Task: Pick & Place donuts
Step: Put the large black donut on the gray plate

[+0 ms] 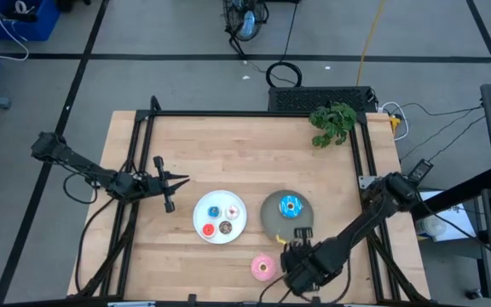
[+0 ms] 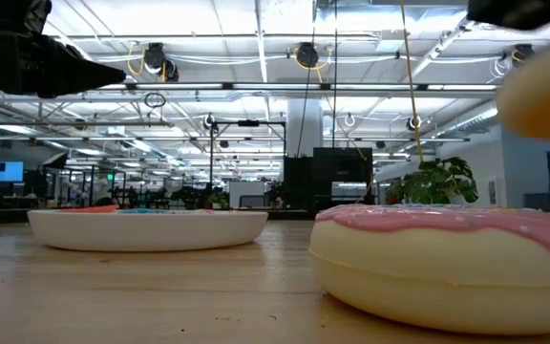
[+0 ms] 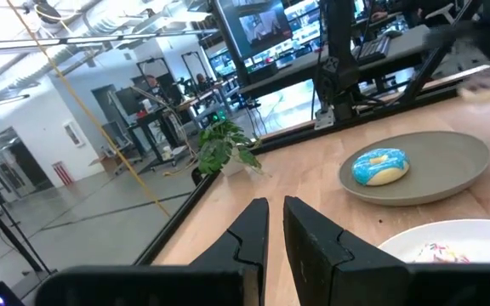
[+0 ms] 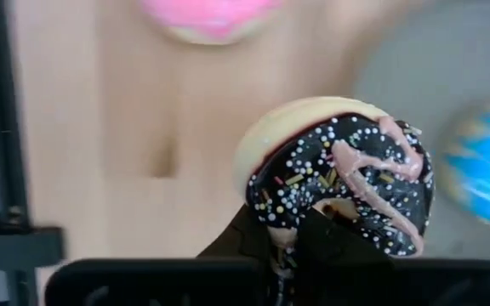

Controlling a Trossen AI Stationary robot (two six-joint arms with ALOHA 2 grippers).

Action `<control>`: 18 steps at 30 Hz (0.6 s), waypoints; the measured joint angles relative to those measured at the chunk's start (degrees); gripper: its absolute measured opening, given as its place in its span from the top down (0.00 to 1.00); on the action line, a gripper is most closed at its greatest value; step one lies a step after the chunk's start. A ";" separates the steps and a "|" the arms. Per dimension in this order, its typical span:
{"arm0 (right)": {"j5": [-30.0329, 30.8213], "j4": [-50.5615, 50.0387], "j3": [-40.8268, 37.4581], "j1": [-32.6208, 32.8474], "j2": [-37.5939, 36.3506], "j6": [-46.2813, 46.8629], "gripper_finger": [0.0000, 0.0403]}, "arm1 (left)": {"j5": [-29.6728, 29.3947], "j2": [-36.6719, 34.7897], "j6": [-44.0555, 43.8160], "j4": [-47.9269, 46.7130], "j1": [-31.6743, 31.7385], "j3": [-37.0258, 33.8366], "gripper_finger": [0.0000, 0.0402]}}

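Note:
My right gripper (image 1: 301,249) hovers near the table's near edge, between the grey plate (image 1: 271,223) and the pink donut (image 1: 263,267), shut on the dark chocolate sprinkled donut (image 4: 339,183). The bright blue donut (image 1: 290,205) lies on the grey plate. On the white plate (image 1: 205,205) lie the tiny blue (image 1: 214,211), white-pink (image 1: 233,210), red (image 1: 208,228) and brown (image 1: 226,228) donuts. My left gripper (image 1: 177,181) waits slightly open, left of the white plate and above the table. My right gripper holds the chocolate donut by the part of its ring nearest the wrist (image 4: 292,225), pinched between the two fingers (image 4: 245,242). Whether one finger sits in the hole, I cannot tell. The donut is lifted clear of the table (image 2: 542,96) and tilted, its icing toward the wrist camera.
A small green plant (image 1: 332,121) stands at the table's far right corner. A black frame rail (image 1: 254,113) runs along the far edge and both sides. Bare wood lies between the plates and the far edge.

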 joint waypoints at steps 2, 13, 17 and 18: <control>0.55 -3.65 0.12 -1.65 -1.87 0.89 0.98 | 0.01 0.00 0.02 0.00 0.00 0.00 0.88; -5.64 -2.77 -1.89 -10.85 -2.61 -6.67 0.98 | -0.02 -0.02 0.37 -0.31 0.00 0.00 0.88; -9.71 3.34 -6.35 -12.49 -2.56 -9.07 0.98 | -0.02 0.00 0.37 -0.99 0.00 0.00 0.88; -10.34 3.99 -7.55 -12.74 -2.55 -9.26 0.98 | -0.02 0.00 0.37 -1.17 0.00 0.00 0.88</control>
